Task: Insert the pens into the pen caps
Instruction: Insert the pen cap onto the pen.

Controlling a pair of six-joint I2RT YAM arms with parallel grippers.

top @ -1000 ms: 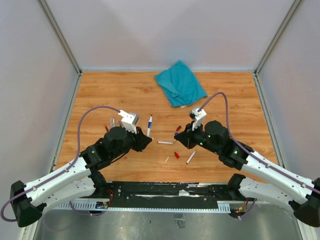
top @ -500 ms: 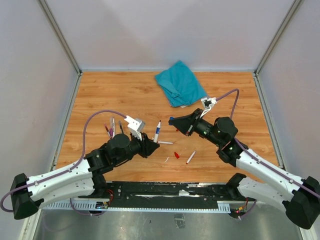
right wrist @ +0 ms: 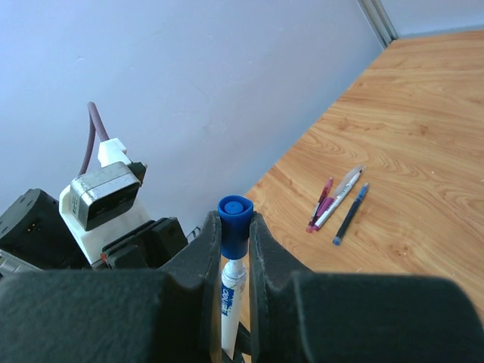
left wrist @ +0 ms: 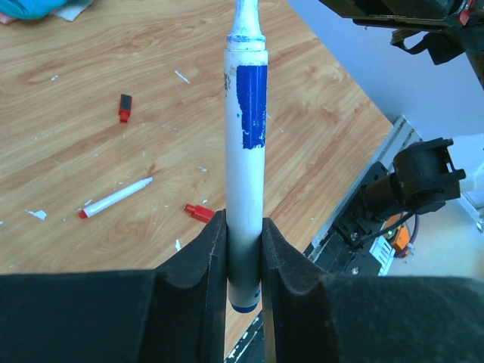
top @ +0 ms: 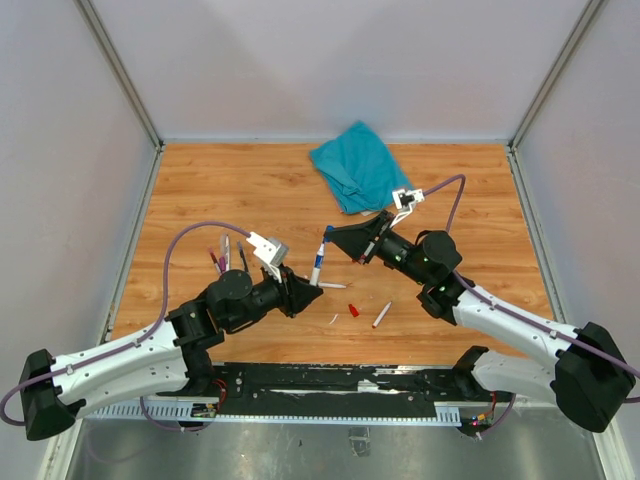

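The blue pen (left wrist: 246,151) stands upright in the centre of my left-wrist frame, lifted over the counter (top: 220,190). The blue cap (right wrist: 234,210) meets its tip mid-frame in the right-wrist view (how deep it is seated I cannot tell). I judge both axes must line up, then a straight push along the barrel. My left claw (left wrist: 244,227) is narrowed onto the pen's lower barrel; my right claw (right wrist: 234,227) pinches the cap

Robot lab cell, white panel walls (top: 300,60), wood tabletop (top: 250,180)
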